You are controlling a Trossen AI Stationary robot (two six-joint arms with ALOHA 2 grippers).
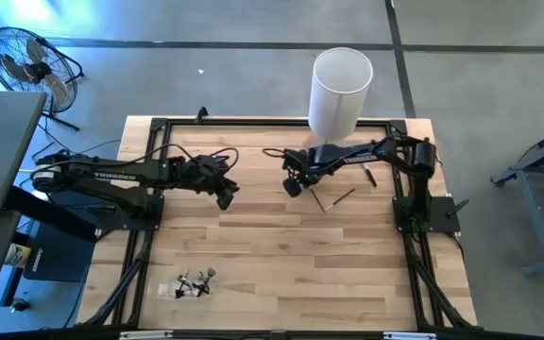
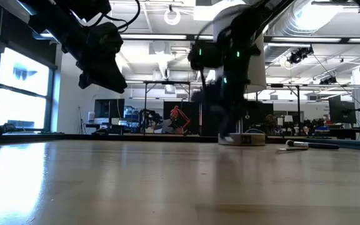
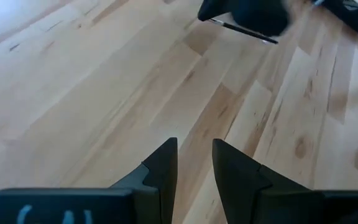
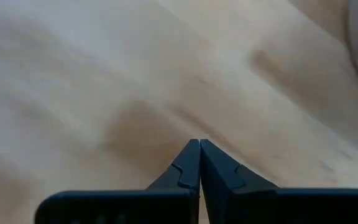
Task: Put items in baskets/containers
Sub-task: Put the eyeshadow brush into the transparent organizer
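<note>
Thin dark brushes lie on the wooden table at the far right: two crossing in a V (image 1: 333, 199) and one farther back (image 1: 370, 176). One shows lying flat in the low view (image 2: 305, 145). My right gripper (image 1: 293, 187) hangs just left of the V, pointing steeply down; it is shut (image 4: 199, 142) with nothing showing between its tips. A brush (image 3: 244, 31) lies close by it in the left wrist view. My left gripper (image 1: 226, 198) hovers left of centre, open (image 3: 194, 144) and empty. A small see-through packet (image 1: 189, 286) with dark bits lies near the front left.
A tall white cylinder (image 1: 340, 90) stands at the table's far edge, behind the right gripper. A black frame (image 1: 159, 127) runs around the table's back and sides. Bare wood (image 1: 291, 264) lies between the grippers and the near edge.
</note>
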